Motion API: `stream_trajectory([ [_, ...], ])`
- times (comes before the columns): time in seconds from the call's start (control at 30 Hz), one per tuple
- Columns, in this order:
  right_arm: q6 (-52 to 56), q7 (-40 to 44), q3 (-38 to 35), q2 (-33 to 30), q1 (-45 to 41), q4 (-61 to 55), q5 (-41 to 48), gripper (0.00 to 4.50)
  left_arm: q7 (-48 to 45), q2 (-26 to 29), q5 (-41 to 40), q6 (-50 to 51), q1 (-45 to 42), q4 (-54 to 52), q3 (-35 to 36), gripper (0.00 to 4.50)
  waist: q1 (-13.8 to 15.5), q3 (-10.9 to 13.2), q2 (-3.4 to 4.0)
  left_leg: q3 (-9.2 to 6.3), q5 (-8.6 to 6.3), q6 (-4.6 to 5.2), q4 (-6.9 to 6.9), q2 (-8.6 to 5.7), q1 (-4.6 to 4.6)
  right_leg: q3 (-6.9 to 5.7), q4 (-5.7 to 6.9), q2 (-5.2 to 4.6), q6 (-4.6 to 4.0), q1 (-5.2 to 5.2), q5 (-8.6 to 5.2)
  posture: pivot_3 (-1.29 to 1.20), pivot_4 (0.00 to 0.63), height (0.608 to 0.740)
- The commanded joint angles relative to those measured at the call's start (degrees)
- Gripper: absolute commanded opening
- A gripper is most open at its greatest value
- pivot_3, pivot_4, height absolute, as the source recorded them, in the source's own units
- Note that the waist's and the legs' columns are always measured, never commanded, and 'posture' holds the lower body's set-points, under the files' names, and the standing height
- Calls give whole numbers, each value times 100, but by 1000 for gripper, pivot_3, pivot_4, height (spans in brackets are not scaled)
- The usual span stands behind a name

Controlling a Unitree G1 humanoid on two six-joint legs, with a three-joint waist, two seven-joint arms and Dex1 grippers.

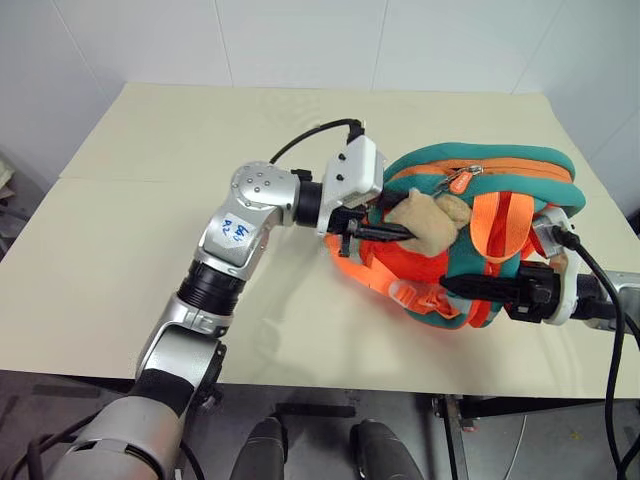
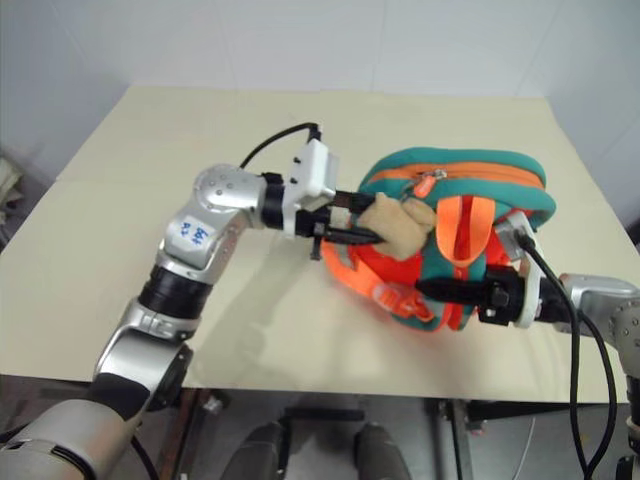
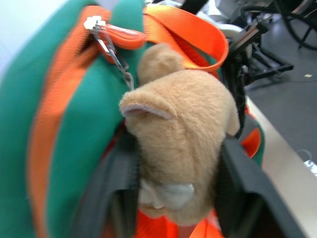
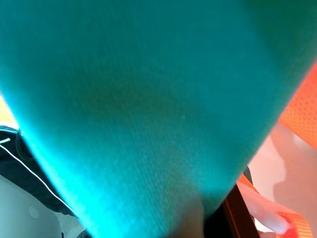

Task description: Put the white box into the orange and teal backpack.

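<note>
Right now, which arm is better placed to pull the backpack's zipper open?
Probably the left. The left gripper sits around the plush animal, just below the zipper pull. The right gripper is shut on a teal strap of the orange and teal backpack, steadying it.

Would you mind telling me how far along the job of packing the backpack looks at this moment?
Done: not clear; the white box is not in sight, so I cannot tell whether it is inside. In hand: the left hand has its fingers around the tan plush animal on the orange and teal backpack, while the right hand grips a teal strap. Left: confirming the box is in.
</note>
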Motion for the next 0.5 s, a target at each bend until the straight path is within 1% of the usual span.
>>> stream_trajectory([
  [0.03, 44, -5, -119, 20, 44, -188, 112, 0, -88, 403, -164, 238, -336, 142, 401, 879, -9, 0, 0, 0, 0, 0, 0, 0, -1, 0, 0, 0, 0, -1, 0, 0, 150, 740],
  [0.1, 44, -13, -128, 22, 52, -190, 113, 0, -118, 514, -234, 308, -421, 260, 459, 584, -8, 0, 0, 0, 0, 0, 0, 0, 1, 0, 1, 0, 0, -1, 0, 0, 150, 740],
  [0.17, 45, -34, -143, 28, 69, -207, 122, 0, -186, 692, -303, 249, -604, 565, 631, 479, -3, 0, 0, 0, 0, 0, -1, 0, 1, -1, 0, -1, 0, 1, 0, 0, 150, 740],
  [0.23, 42, -62, -161, 42, 89, -225, 138, 0, -326, 1012, -243, 65, -907, 1198, 802, 459, -3, 1, -1, -1, 0, 0, -1, -1, -2, -1, -2, 0, 0, 0, 0, 0, 150, 740],
  [0.33, 48, -116, -194, 69, 121, -262, 175, 0, -569, 1393, -7, -393, -1176, 2185, 716, 459, -41, 0, 0, 1, 0, 0, -5, 0, -2, -1, 1, 1, 0, -7, 0, 0, 150, 740],
  [0.5, 72, -209, -295, 74, 238, -351, 267, 0, -1063, 1614, 179, -964, -1389, 3490, 691, 459, -8, 0, 1, 1, 0, 0, -24, 1, -4, -2, -9, 0, -1, -10, -1, 0, 150, 740],
])
